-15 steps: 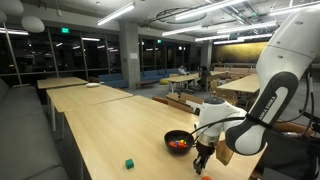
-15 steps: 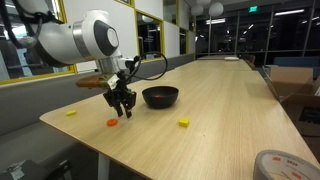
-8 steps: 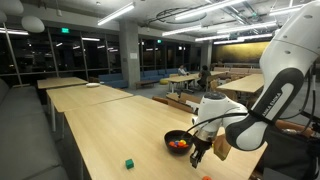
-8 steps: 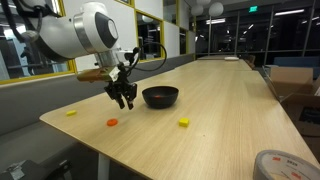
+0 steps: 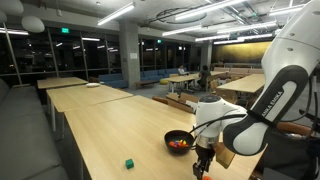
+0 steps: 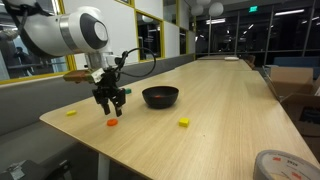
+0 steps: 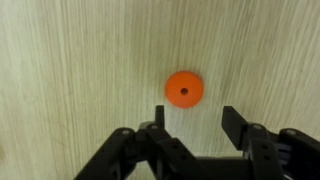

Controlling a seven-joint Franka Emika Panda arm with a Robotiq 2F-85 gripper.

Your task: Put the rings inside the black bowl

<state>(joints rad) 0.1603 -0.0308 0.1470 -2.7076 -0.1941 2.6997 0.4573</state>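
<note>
Over the near end of the wooden table [image 6: 225,105], you are hovering the gripper [image 7: 197,122] above an orange ring [image 7: 184,90], jaws standing apart with nothing between them. In the wrist view the ring is lying flat on the wood, just beyond the fingertips. In an exterior view the black bowl [image 6: 160,97] is sitting near the gripper, a yellow piece [image 6: 184,122] is lying in front of it, and a second yellow piece [image 6: 71,113] is resting by the table's edge.
</note>
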